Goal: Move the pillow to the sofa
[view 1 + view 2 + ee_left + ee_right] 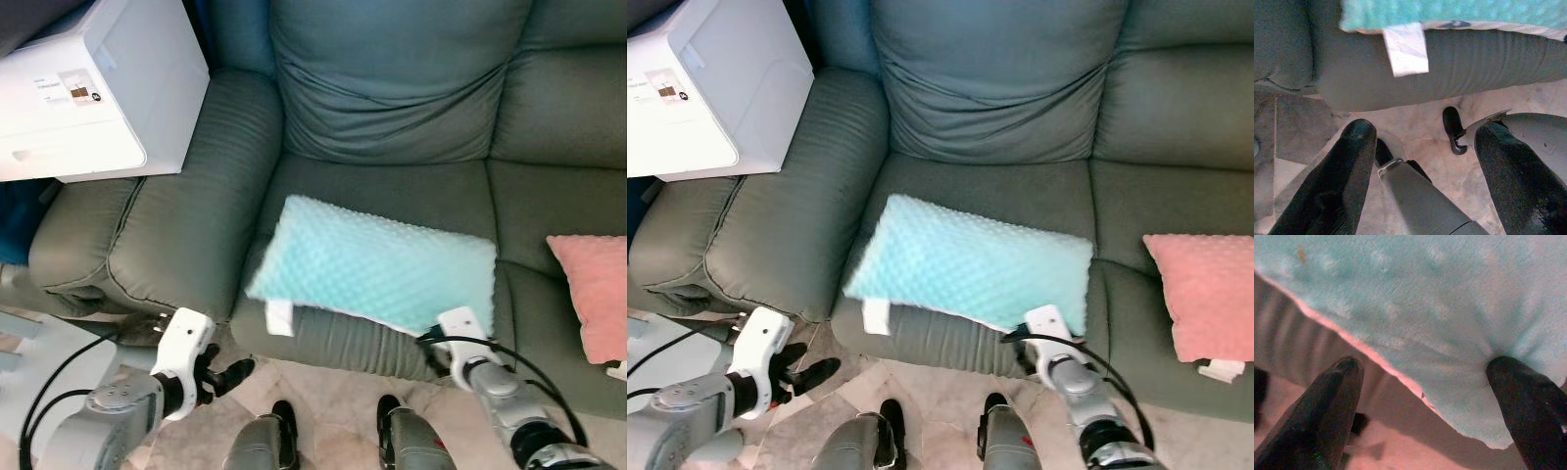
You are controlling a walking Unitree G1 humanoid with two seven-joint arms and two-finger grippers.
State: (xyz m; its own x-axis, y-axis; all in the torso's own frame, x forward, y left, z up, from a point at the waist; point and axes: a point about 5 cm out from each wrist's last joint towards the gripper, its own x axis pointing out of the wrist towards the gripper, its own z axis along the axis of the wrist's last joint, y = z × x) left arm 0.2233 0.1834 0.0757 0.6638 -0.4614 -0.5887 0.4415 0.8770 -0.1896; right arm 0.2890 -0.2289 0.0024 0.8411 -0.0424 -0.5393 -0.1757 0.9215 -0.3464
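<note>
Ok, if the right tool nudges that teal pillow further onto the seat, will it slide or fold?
The teal pillow looks soft and plump, so it will probably dent or fold at the pushed corner. Its nubby fabric on the sofa upholstery likely grips rather than slides. It seems light, with its front edge overhanging the seat, so it could flip. The right tool is open at that corner.

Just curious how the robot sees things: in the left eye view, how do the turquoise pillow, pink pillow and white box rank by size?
1. White box, cut off by the frame
2. Turquoise pillow
3. Pink pillow, also cut off, so its true size is unsure
</note>
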